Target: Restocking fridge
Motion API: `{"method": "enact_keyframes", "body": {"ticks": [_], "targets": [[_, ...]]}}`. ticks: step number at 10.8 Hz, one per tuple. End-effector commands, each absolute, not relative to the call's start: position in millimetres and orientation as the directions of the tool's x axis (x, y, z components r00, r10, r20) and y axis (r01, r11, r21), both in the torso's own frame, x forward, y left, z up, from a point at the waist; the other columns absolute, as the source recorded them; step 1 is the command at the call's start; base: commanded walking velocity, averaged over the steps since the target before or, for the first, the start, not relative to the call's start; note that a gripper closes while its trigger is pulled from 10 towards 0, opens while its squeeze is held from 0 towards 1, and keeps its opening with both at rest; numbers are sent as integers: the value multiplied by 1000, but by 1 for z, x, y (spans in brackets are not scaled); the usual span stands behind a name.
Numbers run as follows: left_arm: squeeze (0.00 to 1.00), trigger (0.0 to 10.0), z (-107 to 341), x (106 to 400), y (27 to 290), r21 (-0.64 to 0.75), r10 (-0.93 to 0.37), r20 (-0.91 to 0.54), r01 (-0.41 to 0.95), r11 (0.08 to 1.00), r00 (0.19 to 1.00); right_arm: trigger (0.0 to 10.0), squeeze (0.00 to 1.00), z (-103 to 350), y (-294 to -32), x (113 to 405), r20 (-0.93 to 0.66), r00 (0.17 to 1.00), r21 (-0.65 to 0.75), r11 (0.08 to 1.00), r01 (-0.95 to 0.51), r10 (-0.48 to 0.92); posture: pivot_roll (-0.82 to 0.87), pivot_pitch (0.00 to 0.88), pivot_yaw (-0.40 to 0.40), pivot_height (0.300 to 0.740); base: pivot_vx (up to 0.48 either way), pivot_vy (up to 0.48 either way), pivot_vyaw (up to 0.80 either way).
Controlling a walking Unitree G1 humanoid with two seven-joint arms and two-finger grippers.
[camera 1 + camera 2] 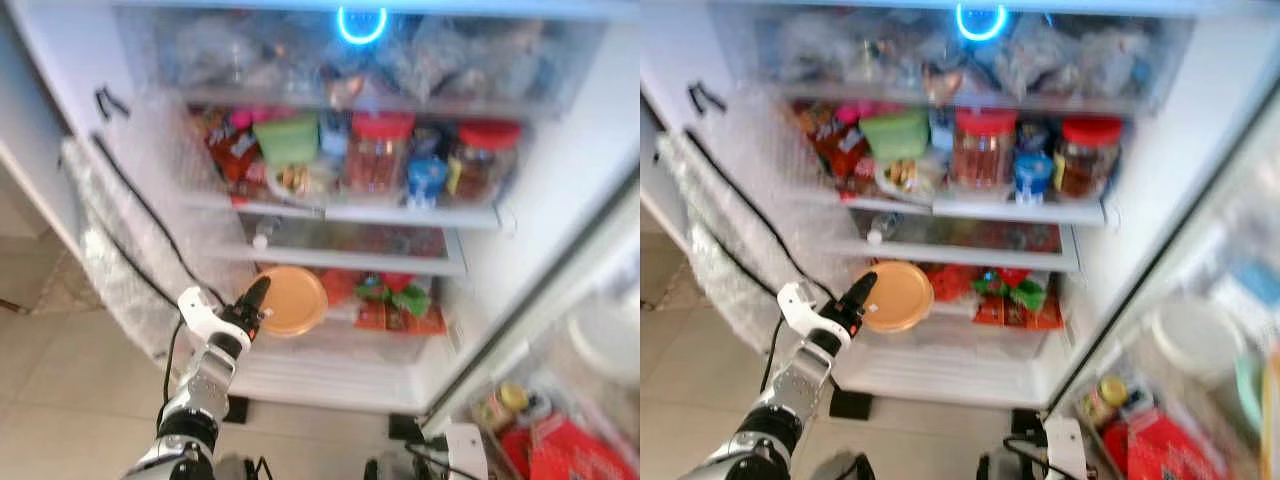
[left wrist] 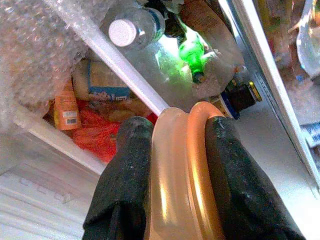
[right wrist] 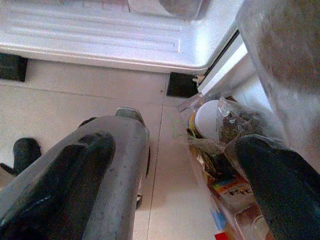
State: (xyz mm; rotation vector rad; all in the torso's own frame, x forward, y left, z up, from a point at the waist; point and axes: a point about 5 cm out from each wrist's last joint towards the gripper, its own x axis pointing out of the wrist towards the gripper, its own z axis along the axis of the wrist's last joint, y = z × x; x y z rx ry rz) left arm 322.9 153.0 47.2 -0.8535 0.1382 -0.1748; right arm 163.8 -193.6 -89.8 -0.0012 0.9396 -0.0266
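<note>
Jaws of left gripper [image 2: 175, 165] clenched on rim of one orange-lidded tub [image 1: 291, 299], edge-on between both black fingers [image 2: 125, 190]; tub held at mouth of lowest fridge [image 1: 570, 180] compartment, just in front of red and green packets [image 1: 395, 295]. Jaws of right gripper [image 3: 185, 170] spread wide, nothing between, low beside fridge base over tiled floor [image 3: 75, 100].

Middle shelf [image 1: 340, 208]: two red-lidded jars [image 1: 377, 150], one green tub [image 1: 287, 138], one small blue-labelled pot [image 1: 426, 176], red packets at left end. Top compartment: clear bags, blurred, contents not readable; blue ring light [image 1: 361, 24] above. Glass shelf below, one white-capped bottle [image 2: 134, 29] lying on it. One green bottle [image 2: 191, 54] deeper in.

Bubble wrap [image 1: 115, 250] draped over left wall, black cable [image 1: 140, 215] across it. Door bin at right: white-lidded pot [image 3: 210, 119], bagged items, red packet [image 1: 570, 445].
</note>
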Motion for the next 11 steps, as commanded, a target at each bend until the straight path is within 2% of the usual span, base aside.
{"method": "enact_keyframes", "body": {"ticks": [1, 4, 11], "targets": [[0, 10000, 52, 325, 153, -750, -201, -25, 114, 651, 979, 10000, 0, -96, -194, 149, -836, 548, -5, 999, 40, -26, -149, 67, -4, 640, 0, 0, 0], [0, 10000, 59, 329, 152, -745, -196, -3, 129, 654, 981, 10000, 0, -77, -183, 182, -679, 734, 115, 988, 102, 3, -150, 68, -2, 640, 0, 0, 0], [0, 10000, 68, 333, 151, -747, -195, 31, 152, 647, 980, 10000, 0, -75, -182, 187, -669, 742, 141, 985, 96, 24, -149, 67, -5, 640, 0, 0, 0]]}}
